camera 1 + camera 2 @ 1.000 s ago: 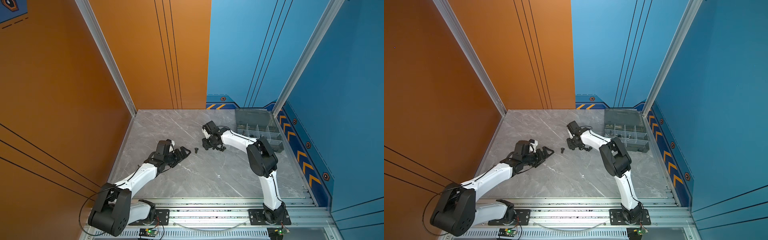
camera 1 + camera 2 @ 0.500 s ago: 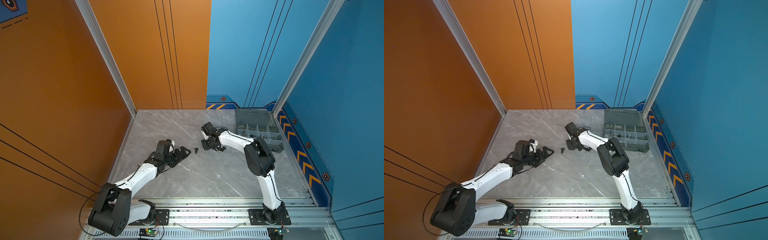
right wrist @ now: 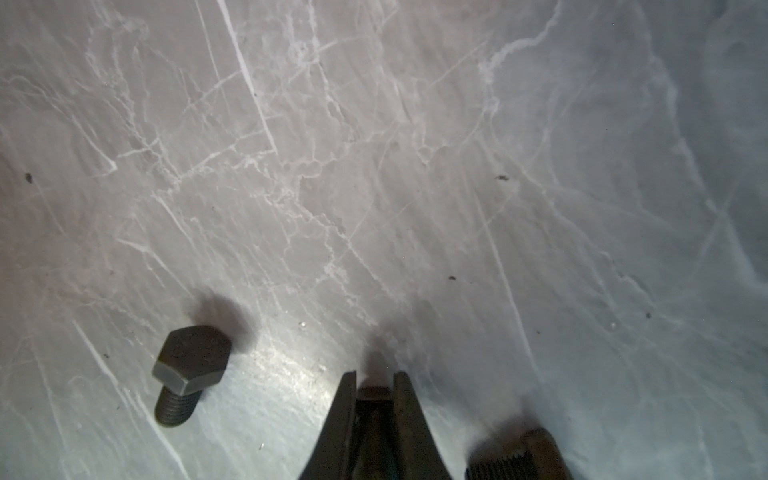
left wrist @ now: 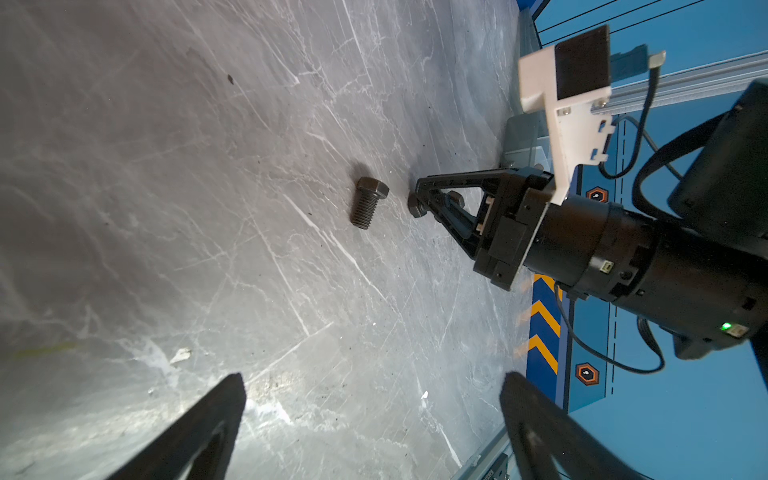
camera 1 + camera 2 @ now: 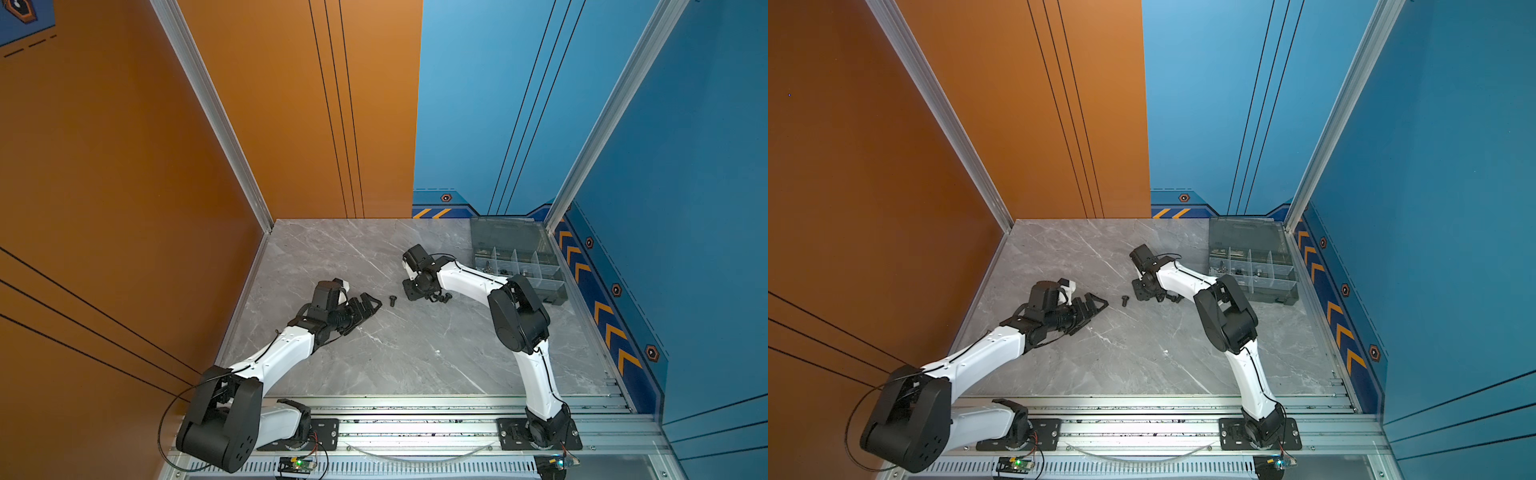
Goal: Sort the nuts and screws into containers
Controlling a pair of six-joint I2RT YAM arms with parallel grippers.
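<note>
The right gripper was pinched on a small dark hex piece, screw or nut unclear. Loose screws lay either side of its fingers. The left gripper stood open, one screw ahead of it.

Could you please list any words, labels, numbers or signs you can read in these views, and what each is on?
No readable words or numbers anywhere.
Orange chevrons: signs on the blue wall, no text.
Hexagon badges: white mark inside, too small to read.
</note>
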